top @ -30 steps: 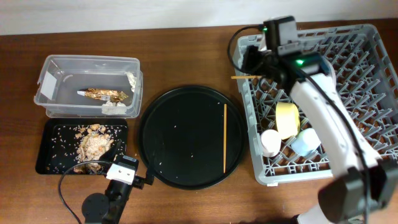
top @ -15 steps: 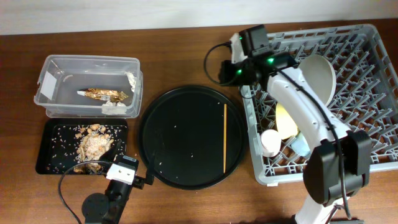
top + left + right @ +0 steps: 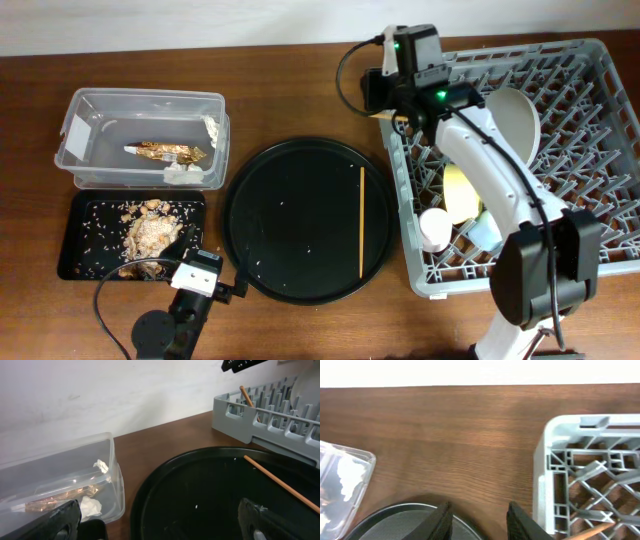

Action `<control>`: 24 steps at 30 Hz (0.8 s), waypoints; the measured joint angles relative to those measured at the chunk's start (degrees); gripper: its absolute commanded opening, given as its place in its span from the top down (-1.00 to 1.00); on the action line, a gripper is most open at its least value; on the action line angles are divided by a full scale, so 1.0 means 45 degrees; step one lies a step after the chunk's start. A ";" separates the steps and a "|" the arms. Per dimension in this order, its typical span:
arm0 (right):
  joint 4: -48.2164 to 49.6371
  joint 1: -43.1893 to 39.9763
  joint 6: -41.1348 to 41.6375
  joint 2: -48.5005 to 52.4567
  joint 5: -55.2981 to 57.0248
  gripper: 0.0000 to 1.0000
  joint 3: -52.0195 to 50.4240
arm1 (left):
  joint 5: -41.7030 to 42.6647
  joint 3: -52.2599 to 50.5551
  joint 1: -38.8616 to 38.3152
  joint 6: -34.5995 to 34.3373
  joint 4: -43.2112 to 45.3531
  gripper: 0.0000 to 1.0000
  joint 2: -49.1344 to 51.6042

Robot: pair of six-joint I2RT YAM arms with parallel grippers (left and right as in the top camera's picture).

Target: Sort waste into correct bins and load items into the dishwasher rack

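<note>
We pull the right gripper (image 3: 479, 521) back from the dishwasher rack (image 3: 585, 75), parted and empty; first chopstick (image 3: 245, 396) seemingly delivered, second chopstick (image 3: 361, 222) awaits.

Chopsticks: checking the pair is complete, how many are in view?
2. One chopstick lies on the round black tray; a second chopstick pokes up at the dishwasher rack's corner, partly hidden.

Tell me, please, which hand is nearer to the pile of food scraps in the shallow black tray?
The left. The left hand sits just right of the food scraps, at the round tray rim; the right hand is far off, by the rack corner.
</note>
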 measured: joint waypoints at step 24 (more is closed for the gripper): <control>-0.8748 0.0641 -0.0767 -0.3395 -0.0384 0.48 -0.0005 | -0.0005 0.0000 0.0005 0.0000 0.0000 -0.99 0.0000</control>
